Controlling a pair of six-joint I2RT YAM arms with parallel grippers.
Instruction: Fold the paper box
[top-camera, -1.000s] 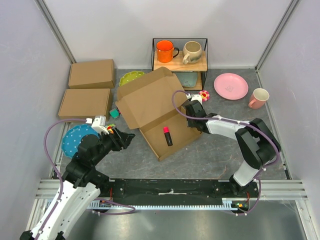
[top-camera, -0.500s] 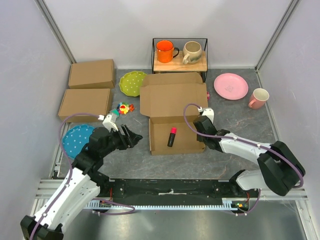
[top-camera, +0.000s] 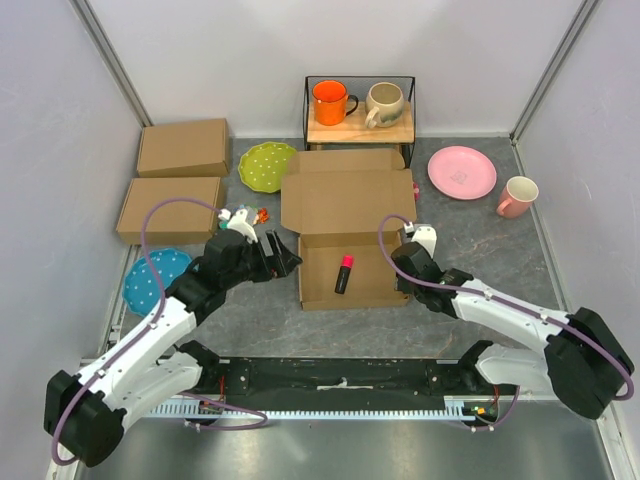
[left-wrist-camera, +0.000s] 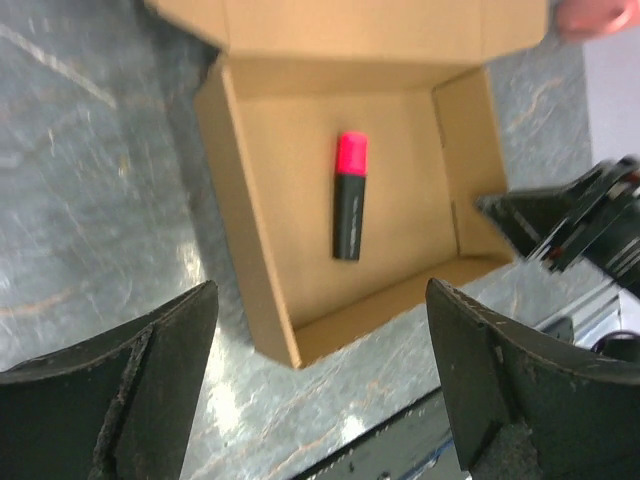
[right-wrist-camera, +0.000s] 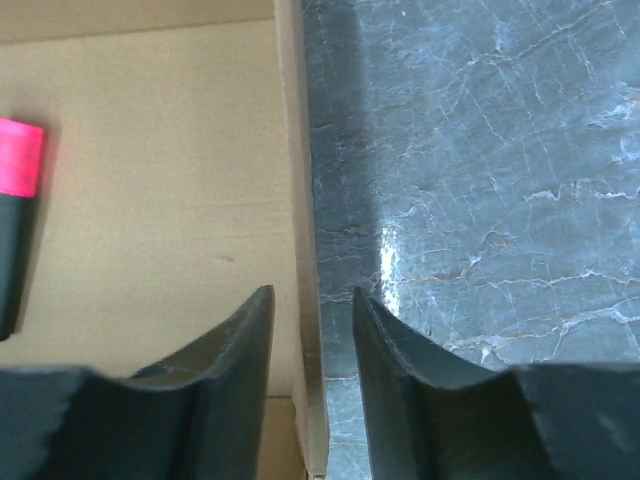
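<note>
The paper box (top-camera: 345, 200) is a brown cardboard tray with its lid flap open toward the back, in the middle of the table. A black marker with a pink cap (top-camera: 344, 273) lies inside it. My right gripper (top-camera: 405, 268) straddles the box's right wall near the front corner. In the right wrist view its jaws (right-wrist-camera: 313, 300) stand narrowly open, one inside the box (right-wrist-camera: 160, 150) and one outside, with gaps to the wall. My left gripper (top-camera: 285, 262) is wide open just left of the box. The left wrist view (left-wrist-camera: 320, 300) looks down on the box (left-wrist-camera: 290, 150) and the marker (left-wrist-camera: 349, 195).
Two ready-made brown boxes (top-camera: 183, 147) (top-camera: 170, 207) lie at the back left. A green plate (top-camera: 266, 165), small toys (top-camera: 250, 213) and a blue plate (top-camera: 155, 280) are on the left. A rack with an orange mug (top-camera: 330, 100) stands behind, and a pink plate (top-camera: 461, 172) and pink mug (top-camera: 517, 196) are on the right.
The box swung from tilted to square with the table edge, then stayed. My left arm reached right toward the box. My right gripper slid nearer along the right wall.
</note>
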